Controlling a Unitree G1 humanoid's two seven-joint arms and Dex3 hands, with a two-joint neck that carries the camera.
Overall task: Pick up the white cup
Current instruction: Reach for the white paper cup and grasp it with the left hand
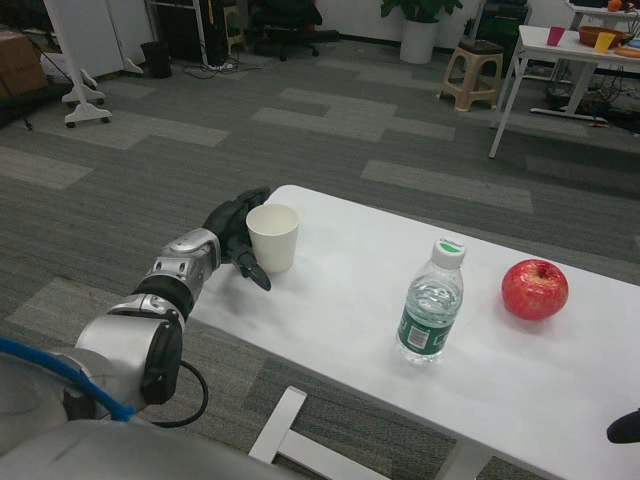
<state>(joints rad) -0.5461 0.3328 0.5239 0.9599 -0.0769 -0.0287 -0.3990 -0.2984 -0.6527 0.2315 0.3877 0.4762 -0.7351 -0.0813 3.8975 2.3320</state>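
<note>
The white cup (272, 237) stands upright on the white table (360, 300), close to its far left corner. My left hand (232, 232) is at the cup's left side, at cup height, with its fingers spread. Some fingers reach behind the cup's rim and the thumb (254, 272) points down in front of the cup's left edge. The cup sits on the table and I see no firm grip on it. Only a black tip of my right hand (624, 427) shows at the lower right edge, low over the table's near side.
A clear water bottle (432, 302) with a green label stands mid-table, right of the cup. A red apple (535, 289) lies further right. The table's left edge runs just under my left forearm. Beyond are carpet, a stool and another table.
</note>
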